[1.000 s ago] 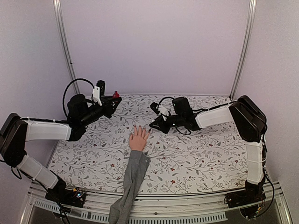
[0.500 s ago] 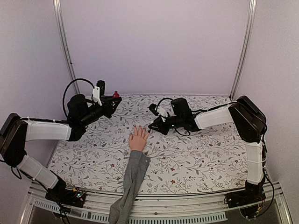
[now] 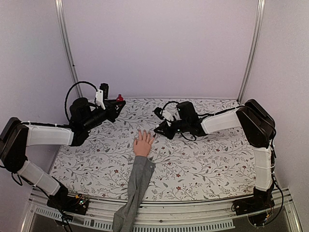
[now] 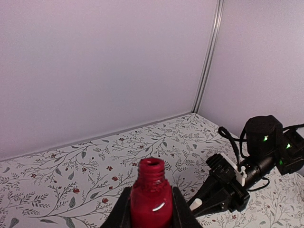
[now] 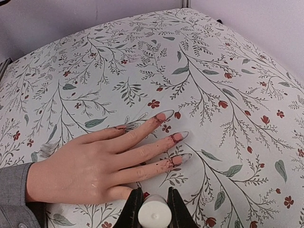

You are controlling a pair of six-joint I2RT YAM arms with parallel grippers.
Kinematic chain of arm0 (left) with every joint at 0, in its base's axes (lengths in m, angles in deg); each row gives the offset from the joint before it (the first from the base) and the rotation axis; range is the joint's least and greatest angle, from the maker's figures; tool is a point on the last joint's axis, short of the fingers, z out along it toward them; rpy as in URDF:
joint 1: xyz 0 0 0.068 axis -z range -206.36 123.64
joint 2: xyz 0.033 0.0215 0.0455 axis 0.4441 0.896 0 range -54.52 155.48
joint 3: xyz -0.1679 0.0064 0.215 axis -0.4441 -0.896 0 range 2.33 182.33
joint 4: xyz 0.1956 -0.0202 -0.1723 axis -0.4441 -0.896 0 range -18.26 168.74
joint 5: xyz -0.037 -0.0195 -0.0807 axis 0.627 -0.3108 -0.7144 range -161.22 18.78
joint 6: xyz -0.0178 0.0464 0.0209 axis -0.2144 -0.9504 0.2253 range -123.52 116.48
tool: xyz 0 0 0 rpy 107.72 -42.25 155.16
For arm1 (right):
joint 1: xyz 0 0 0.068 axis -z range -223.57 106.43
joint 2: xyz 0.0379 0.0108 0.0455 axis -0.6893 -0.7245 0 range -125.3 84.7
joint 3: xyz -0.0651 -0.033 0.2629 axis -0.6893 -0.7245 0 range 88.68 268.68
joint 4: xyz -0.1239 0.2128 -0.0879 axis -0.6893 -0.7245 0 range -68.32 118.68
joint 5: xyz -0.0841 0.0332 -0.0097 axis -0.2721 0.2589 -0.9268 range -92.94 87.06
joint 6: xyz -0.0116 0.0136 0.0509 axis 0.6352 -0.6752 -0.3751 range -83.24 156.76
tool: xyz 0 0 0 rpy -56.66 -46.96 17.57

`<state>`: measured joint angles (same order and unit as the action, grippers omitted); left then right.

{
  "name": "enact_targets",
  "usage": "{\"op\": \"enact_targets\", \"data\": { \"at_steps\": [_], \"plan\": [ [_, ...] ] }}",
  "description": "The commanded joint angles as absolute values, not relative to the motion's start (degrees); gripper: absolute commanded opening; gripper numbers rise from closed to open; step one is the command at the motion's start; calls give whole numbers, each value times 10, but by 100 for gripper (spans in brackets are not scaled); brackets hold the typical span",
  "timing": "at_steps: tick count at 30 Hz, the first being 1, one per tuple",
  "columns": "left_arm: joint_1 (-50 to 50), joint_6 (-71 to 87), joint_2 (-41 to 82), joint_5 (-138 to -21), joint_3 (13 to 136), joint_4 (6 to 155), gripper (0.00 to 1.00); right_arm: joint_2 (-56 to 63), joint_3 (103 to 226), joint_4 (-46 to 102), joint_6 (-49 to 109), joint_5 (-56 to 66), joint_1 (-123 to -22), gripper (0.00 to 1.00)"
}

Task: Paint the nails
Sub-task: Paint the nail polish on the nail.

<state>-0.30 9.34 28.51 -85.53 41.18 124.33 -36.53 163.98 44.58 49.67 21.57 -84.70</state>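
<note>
The mannequin hand (image 3: 143, 144) lies flat, palm down, mid-desk. Its long axis runs from the near edge toward the far edge, the grey sleeve (image 3: 137, 182) trailing off the near edge of the desk (image 3: 207, 159). The nails (image 5: 177, 137) sit at the spread fingertips, pointing at the far edge, and are smeared red. The right claw (image 3: 159, 128) hangs just beside those fingertips, clamped on a white round cap (image 5: 154, 216). Toward the far left corner, the left claw (image 3: 116, 104) grips an upright, open-necked red bottle (image 4: 151, 202).
</note>
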Motion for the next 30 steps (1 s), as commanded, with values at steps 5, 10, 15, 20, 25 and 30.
{"op": "enact_targets", "data": {
  "at_steps": [5,10,15,20,25,30],
  "plan": [
    [-11,88,288,-851,411,1265,0,-334,1633,451,501,207,-850,0],
    [-11,88,287,-851,410,1266,0,-333,1631,452,501,210,-849,0],
    [-11,89,287,-852,410,1266,0,-335,1631,452,502,208,-850,0],
    [-11,89,287,-852,410,1266,0,-342,1632,449,504,206,-851,0],
    [-12,89,286,-853,410,1265,0,-344,1634,447,506,198,-851,0],
    [-12,88,287,-852,410,1266,0,-345,1635,446,509,190,-851,0]
  ]
}}
